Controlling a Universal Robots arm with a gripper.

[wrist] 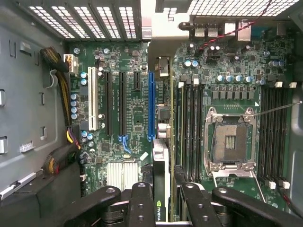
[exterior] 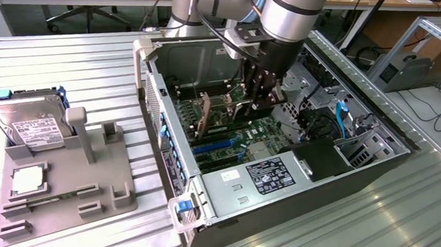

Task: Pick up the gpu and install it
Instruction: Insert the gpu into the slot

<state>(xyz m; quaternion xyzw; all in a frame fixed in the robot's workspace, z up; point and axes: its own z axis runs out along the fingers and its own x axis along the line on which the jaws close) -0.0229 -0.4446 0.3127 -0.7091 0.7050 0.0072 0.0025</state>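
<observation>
Jaws are clamped on the thin flat black rectangular gpu point(wrist: 160, 206), held edge-on from both sides. The card hangs inside the open grey metal computer case point(exterior: 180, 58), over the green motherboard point(wrist: 137, 111), parallel to and just beside the long blue expansion slot point(wrist: 150, 106); whether it touches the board cannot be told. The grey robot arm point(exterior: 290, 13) reaches down into the case. On the ribbed metal counter point(exterior: 367, 224), a boxy silver hard drive point(exterior: 29, 124) stands in a grey plastic fixture point(exterior: 67, 191), well apart from the case
</observation>
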